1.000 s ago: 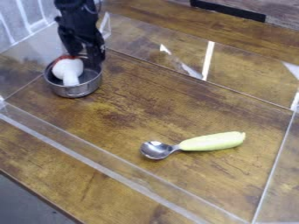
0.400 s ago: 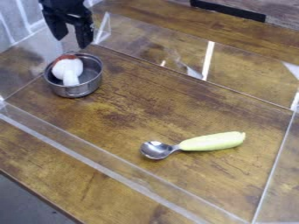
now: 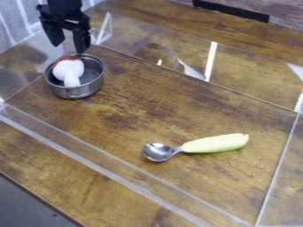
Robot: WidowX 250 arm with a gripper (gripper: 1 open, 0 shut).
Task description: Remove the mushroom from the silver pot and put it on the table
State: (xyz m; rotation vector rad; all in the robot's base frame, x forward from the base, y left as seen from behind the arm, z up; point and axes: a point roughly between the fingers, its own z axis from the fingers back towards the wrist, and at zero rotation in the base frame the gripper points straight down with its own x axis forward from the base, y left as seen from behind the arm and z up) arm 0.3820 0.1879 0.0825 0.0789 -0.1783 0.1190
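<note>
Inside the silver pot the mushroom sits ungrasped; gripper hovers above, fingers spread, empty. Removal and placement on table not yet done.

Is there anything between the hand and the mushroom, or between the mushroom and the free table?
Nothing visible. The open hand hangs just above and behind the pot, where the mushroom lies uncovered. Only the pot's low rim separates it from the table. The spoon is far away.
</note>
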